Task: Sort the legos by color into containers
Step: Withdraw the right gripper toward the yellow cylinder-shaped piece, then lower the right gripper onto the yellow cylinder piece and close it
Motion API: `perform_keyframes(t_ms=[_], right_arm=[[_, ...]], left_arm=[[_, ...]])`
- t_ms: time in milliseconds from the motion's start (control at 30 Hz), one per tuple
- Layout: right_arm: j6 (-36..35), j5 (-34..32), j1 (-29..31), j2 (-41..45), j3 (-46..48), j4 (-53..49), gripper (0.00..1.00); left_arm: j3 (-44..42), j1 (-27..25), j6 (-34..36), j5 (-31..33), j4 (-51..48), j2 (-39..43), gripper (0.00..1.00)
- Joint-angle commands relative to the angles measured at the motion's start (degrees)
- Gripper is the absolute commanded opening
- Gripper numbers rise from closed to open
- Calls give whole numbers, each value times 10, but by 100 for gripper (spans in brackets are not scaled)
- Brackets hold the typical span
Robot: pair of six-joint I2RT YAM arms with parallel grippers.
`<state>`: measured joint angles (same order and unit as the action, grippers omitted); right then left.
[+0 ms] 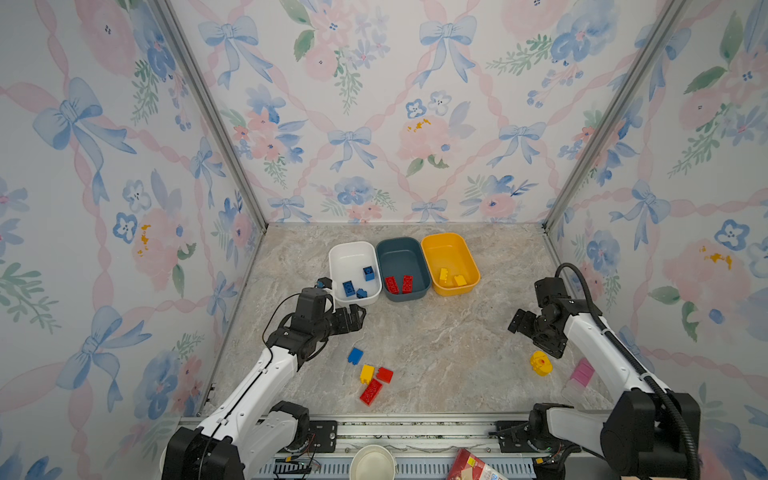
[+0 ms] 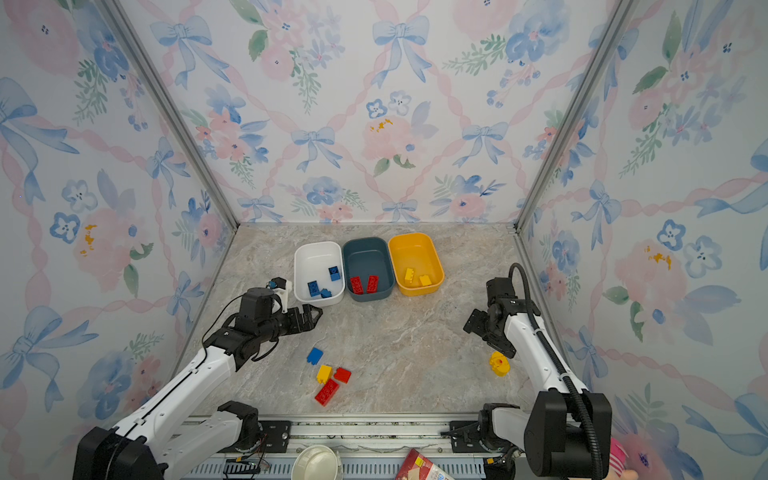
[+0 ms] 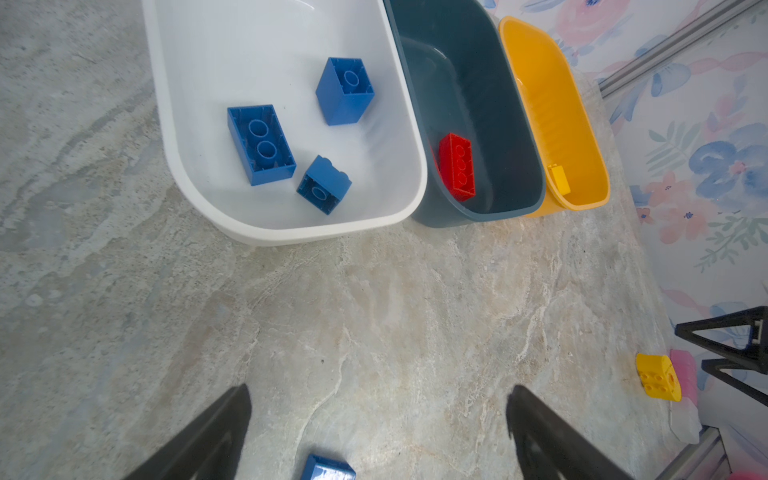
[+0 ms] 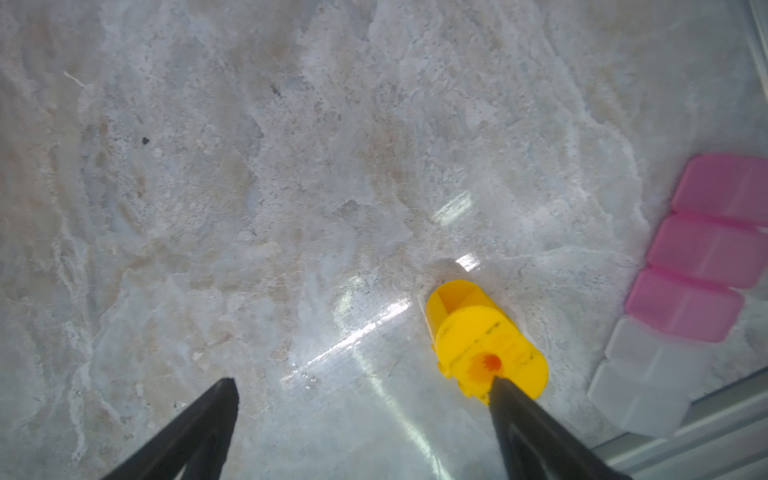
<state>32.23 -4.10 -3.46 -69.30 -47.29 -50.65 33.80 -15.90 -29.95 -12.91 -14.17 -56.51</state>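
Three blue studded plastic bricks [image 1: 348, 288] lie in the white rounded-rectangular plastic tub [image 1: 349, 257]. Two of them are upside down, as the left wrist view shows. Two long red studded bricks [image 1: 407, 284] lie side by side in the dark teal tub [image 1: 401, 253], and two yellow bricks [image 1: 444, 276] lie in the yellow tub [image 1: 446, 249]. The three tubs stand in a row, side against side, near the far edge of the marbled bench [image 1: 436, 332], about midway along it, with the white one on the left and the yellow one on the right.

Four bricks are still loose near the front edge, left of the middle. They are a small blue brick [image 1: 355, 356], a small yellow brick [image 1: 367, 373] touching a small red brick [image 1: 385, 375], and a long red brick [image 1: 371, 392] just in front of those two. A rounded yellow piece with a red spot [image 1: 540, 363] lies alone near the right edge, well apart from that group. A pale pink and clear segmented block [image 1: 582, 372] lies beside it, against the right edge.

The left gripper [image 3: 380, 388] hangs over bare bench just in front of the white tub. Its jaws are spread wide and hold nothing, and the loose blue brick lies below it toward the front edge.

The right gripper [image 4: 363, 380] points down beside the rounded yellow piece, also spread wide and empty. In the right wrist view one fingertip overlaps that piece, which lies partly in line with the gap, and whether they touch cannot be told.
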Motion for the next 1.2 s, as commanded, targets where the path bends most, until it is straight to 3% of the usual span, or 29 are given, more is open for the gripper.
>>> perform_keyframes(t_ms=[0,300,733,1167], right_arm=[[10,16,-39,21,19,-23,97],[28,25,-116,45,54,-37,97],[74,13,-128,23,85,-7,97],[73,-12,-130,9,126,54,97]], left_arm=[[-7,-4,14,-5,8,-3,98],[-8,-5,13,-6,8,-5,98],[-8,-4,13,-9,9,-6,98],[-8,-4,14,-8,10,-11,98]])
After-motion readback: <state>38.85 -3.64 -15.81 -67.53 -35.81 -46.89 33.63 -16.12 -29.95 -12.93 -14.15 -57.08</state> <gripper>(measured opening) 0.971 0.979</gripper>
